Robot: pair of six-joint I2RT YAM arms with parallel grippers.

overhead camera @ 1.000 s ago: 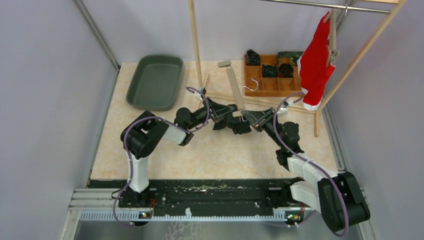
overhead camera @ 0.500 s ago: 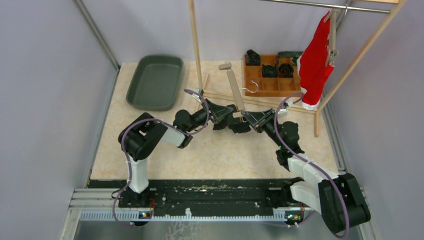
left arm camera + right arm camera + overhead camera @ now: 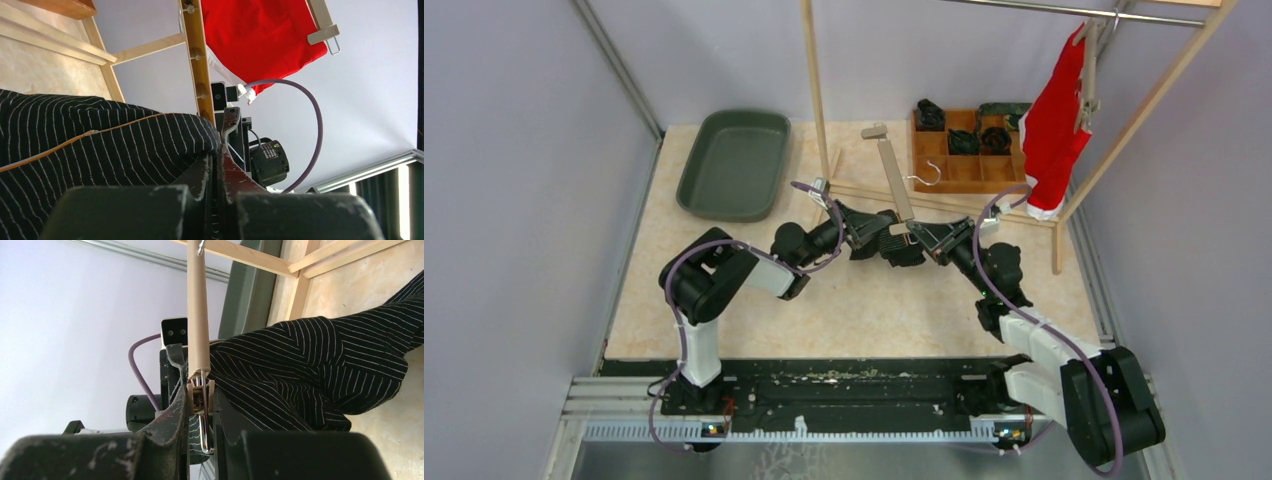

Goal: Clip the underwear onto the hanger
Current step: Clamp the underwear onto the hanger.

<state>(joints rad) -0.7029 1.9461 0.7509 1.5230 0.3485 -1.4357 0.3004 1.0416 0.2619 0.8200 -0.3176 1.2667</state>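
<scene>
Your hanger (image 3: 894,175) has its long axis running near to far, its far end leaning slightly left. Its far clip (image 3: 874,130) is by the foot of the rack post (image 3: 814,90), and its hook (image 3: 927,178) points right, toward the wooden box (image 3: 969,178). The near end is in your right gripper (image 3: 921,234). In the right wrist view the two fingers (image 3: 172,415) are clamped on the metal near clip (image 3: 201,390) at the end of the beige bar (image 3: 196,305).

The underwear (image 3: 902,256), black with thin pale stripes, is held up above the table just near that clip, between your two grippers. Your left gripper (image 3: 876,228) is at its left edge. In the left wrist view those fingers are pressed together, with the striped fabric (image 3: 100,145) running right up into the seam between them. The right wrist view shows the cloth (image 3: 310,370) bulging just beside the clamped clip, touching its right side.

From overhead, the hanger's line crosses the rack's base rail (image 3: 984,210), which lies on the table just beyond both grippers. The red garment (image 3: 1054,130) hangs from the top rail at far right, well apart from the work. The wooden box holds dark rolled items in its far compartments. A green tray (image 3: 734,165) lies far left.
</scene>
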